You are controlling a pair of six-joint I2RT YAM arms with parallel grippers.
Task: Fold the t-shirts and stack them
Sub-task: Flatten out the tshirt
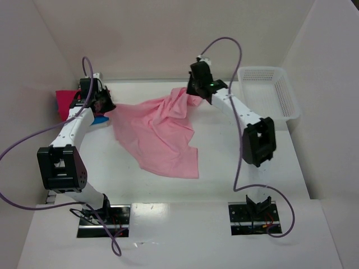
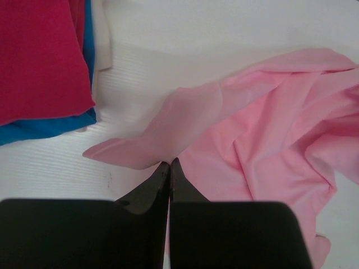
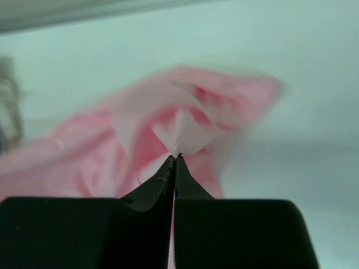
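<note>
The light pink t-shirt lies crumpled and half-spread across the middle of the table, its far side drawn up at two points. The left fingers, pressed together, pinch a sleeve-like flap toward the far-left corner. The right fingers, likewise closed, pinch a bunched edge near the middle of the far edge. In the far-left corner a folded magenta t-shirt rests on a folded blue t-shirt. A white basket sits at the far-right corner. The step appears to be spreading the shirt before folding. Next, both arms would likely need to draw the cloth taut and lay it smooth.
</note>
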